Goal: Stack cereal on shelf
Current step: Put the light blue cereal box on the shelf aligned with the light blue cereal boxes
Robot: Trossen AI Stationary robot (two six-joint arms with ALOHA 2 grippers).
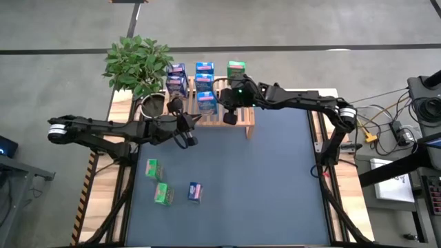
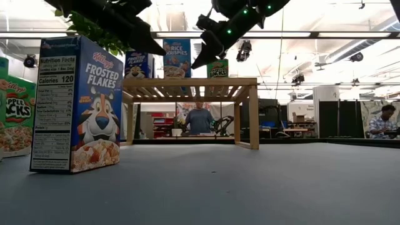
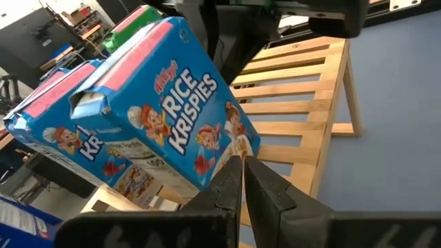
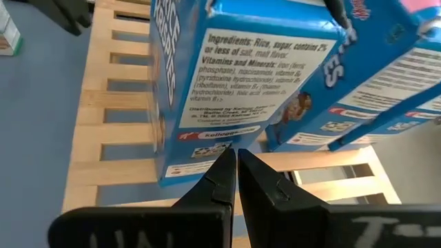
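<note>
In the high view, the left gripper [image 1: 187,130] sits left of centre, fingers closed empty; the right gripper [image 1: 229,109] reaches in upper centre, fingers closed.

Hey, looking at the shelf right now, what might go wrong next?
1. The Rice Krispies box stands upright on the shelf, and both shut grippers, left and right, sit right beside it; a nudge might topple it.
2. The slats have gaps, so a box edge may catch there.
</note>
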